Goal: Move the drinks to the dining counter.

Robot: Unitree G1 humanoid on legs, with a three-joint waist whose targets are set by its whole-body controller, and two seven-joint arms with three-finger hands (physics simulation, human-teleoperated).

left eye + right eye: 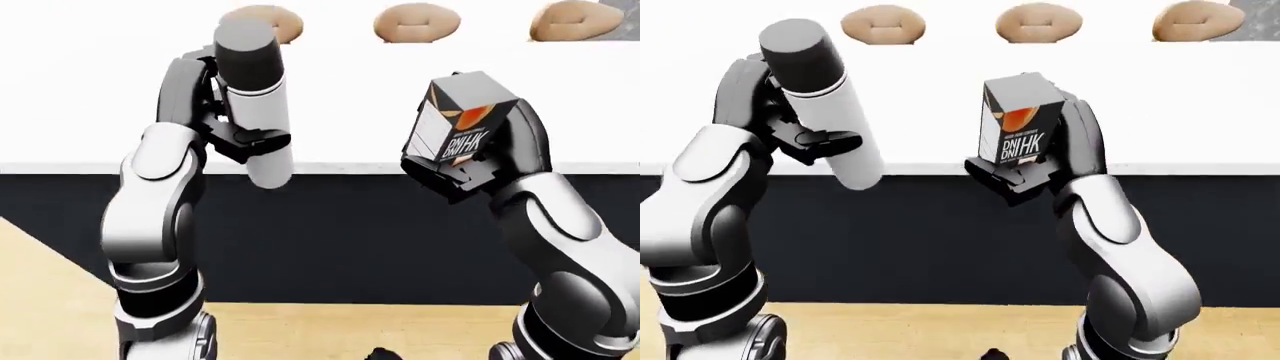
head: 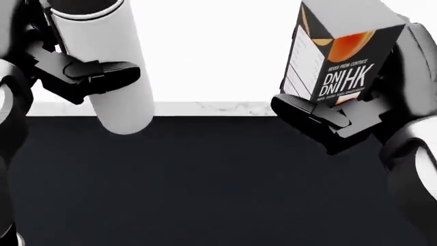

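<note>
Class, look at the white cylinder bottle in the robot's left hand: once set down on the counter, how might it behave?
The bottle is tall and narrow, so it probably tips easily if set down tilted, as it is held now. Its smooth round wall suggests it would roll on the white counter if it fell. The left hand's fingers wrap only part of it, so it may slip.
</note>
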